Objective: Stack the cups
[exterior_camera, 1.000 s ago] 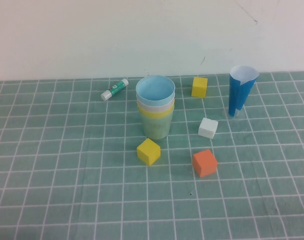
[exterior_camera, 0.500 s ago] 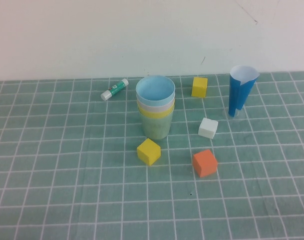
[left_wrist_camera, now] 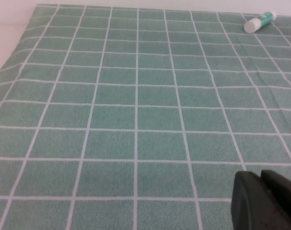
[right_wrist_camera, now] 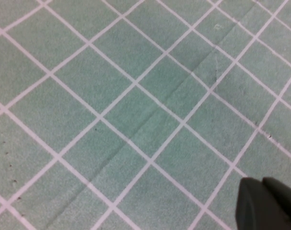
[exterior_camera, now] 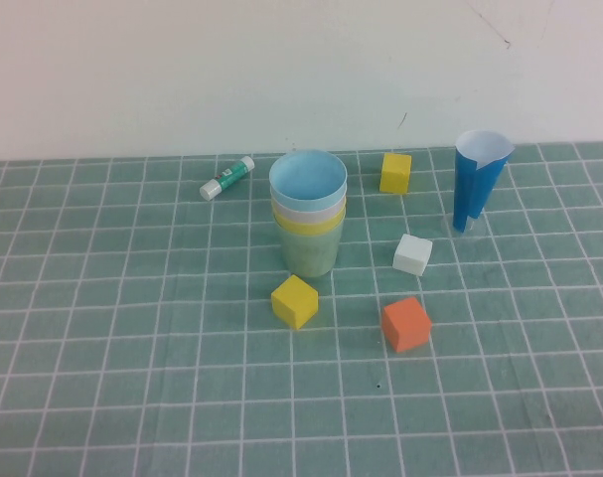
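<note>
The cups stand nested in one upright stack (exterior_camera: 308, 217) at the middle of the green checked cloth. The light blue cup (exterior_camera: 308, 181) is innermost on top, a pale rim and the yellow rim (exterior_camera: 308, 225) show below it, and the pale green cup (exterior_camera: 309, 254) is at the bottom. Neither arm shows in the high view. My left gripper (left_wrist_camera: 261, 181) is shut and empty over bare cloth, far from the stack. My right gripper (right_wrist_camera: 264, 188) is shut and empty over bare cloth too.
A tall dark-blue paper cone cup (exterior_camera: 478, 179) stands at the back right. A white-and-green glue stick (exterior_camera: 227, 178) lies at the back left, also in the left wrist view (left_wrist_camera: 260, 21). Two yellow cubes (exterior_camera: 295, 300) (exterior_camera: 395, 172), a white cube (exterior_camera: 412, 254) and an orange cube (exterior_camera: 406, 324) lie around the stack.
</note>
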Motion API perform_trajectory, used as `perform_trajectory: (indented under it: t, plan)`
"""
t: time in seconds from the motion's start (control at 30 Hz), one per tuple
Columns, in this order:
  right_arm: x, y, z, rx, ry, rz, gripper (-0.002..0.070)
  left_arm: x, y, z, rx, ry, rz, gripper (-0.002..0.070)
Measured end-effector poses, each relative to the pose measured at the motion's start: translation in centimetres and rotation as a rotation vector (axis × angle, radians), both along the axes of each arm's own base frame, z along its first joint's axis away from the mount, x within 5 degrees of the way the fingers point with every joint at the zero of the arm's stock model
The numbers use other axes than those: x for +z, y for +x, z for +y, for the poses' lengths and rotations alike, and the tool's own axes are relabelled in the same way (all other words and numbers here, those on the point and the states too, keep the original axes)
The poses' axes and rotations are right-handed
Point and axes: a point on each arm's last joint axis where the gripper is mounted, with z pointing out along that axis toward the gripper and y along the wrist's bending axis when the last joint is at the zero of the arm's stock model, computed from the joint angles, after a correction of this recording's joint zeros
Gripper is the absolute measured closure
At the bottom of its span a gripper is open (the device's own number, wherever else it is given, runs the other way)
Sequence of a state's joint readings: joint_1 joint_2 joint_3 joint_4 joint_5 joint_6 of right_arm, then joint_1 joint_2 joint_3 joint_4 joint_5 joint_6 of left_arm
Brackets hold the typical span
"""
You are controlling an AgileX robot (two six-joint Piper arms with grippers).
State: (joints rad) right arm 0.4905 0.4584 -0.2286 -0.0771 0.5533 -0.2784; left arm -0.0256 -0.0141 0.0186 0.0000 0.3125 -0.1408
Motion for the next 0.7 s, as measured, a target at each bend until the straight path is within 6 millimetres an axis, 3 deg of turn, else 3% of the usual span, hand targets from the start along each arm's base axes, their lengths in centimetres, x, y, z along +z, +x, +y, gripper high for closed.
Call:
perform_trajectory:
  t: [0.7]
  plan:
    - [0.0,0.0,0.0,0.0,0.0,0.0,0.0678,0.04,-0.01,-0.02,-0.007,0.014,-0.001,0.0676]
